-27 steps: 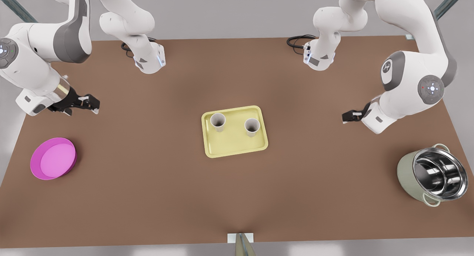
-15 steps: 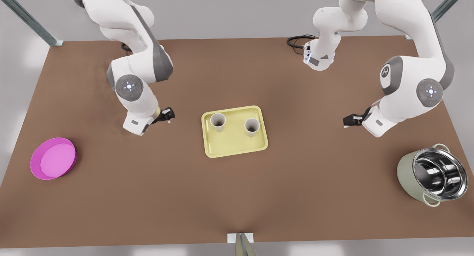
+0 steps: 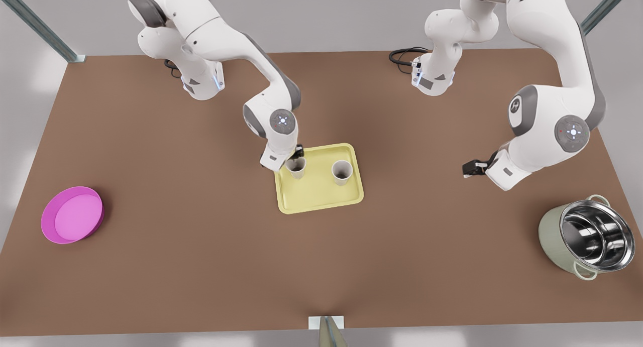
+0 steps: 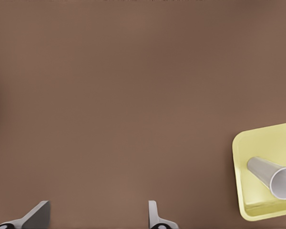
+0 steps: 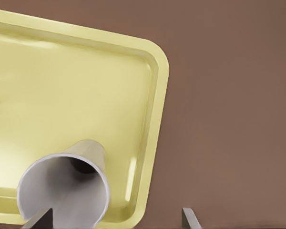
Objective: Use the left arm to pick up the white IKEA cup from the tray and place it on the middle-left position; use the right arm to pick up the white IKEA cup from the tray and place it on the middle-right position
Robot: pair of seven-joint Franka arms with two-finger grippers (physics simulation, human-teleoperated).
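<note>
**Right arm swings in over the tray; left arm waits**

At the front view's left, the pink dish point(image 3: 73, 215) sits alone now. In under a second we have watched the arm that hung near it cross the brown table point(image 3: 201, 266) to the yellow tray point(image 3: 321, 199). Its wrist view marks it as the robot's right arm.

The right gripper point(image 3: 296, 156) now stands over the first cup point(image 3: 296, 168), in the tray corner nearest that arm. Its fingers point(image 5: 38, 218) are spread wide, and from the wrist the cup's rim sits just beside one of them. Nothing is gripped yet. We judge the approach all but finished, with the descent and squeeze next.

The second cup point(image 3: 342, 172) stands upright beside it on the tray, untouched. Both cups are therefore where they started, and neither resting spot on the bare table either side of the tray has been filled.

Farther right, the left gripper point(image 3: 468, 168) has barely stirred. It hangs well clear of the tray, fingers point(image 4: 35, 215) wide and empty, waiting its turn. A steel pot point(image 3: 586, 236) sits at the far right, away from the work.
</note>
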